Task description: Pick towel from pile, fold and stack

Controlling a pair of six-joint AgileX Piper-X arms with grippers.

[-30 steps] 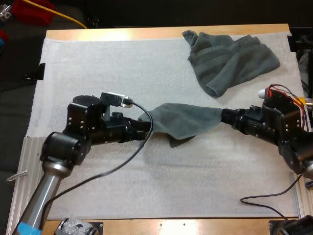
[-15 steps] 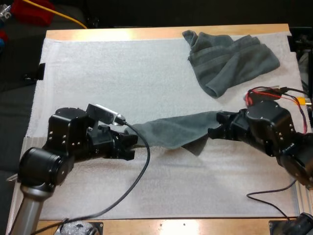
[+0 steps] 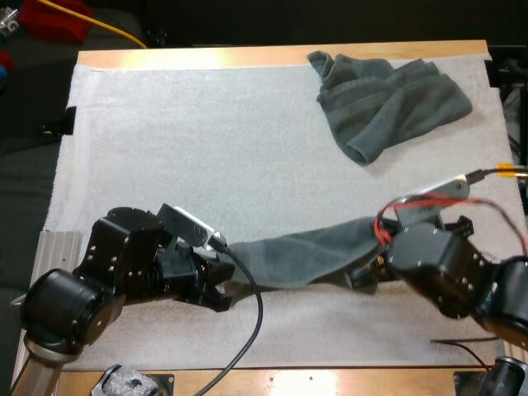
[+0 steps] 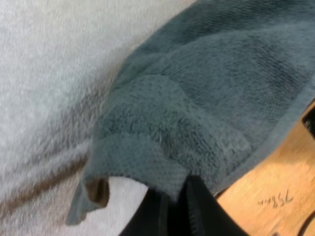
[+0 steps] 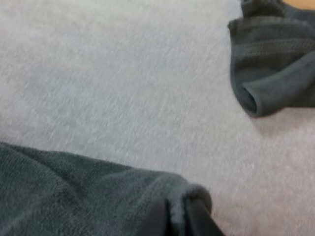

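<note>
Grey-green terry makes up the towel (image 3: 297, 260), which stretches in a sagging band above the mat (image 3: 206, 140), parallel to the worktop's (image 3: 280, 54) front edge and near it. The left pincer (image 4: 174, 206) pinches its left end: in the left wrist view the black fingertips press together on a bunched hem, and the cloth hides most of them. The right pincer (image 5: 177, 214) pinches the right end, its tips sunk into a fold of the fabric. In the high view both wrists cover the grip points, so the towel's ends cannot be made out there. A crumpled towel (image 3: 388, 103) lies at the worktop's far right corner, well apart from the held one. The right wrist view cuts it off at a rolled edge. Faint handwriting (image 4: 274, 199) on the bare wood beside the towel's hem is too small to read.
</note>
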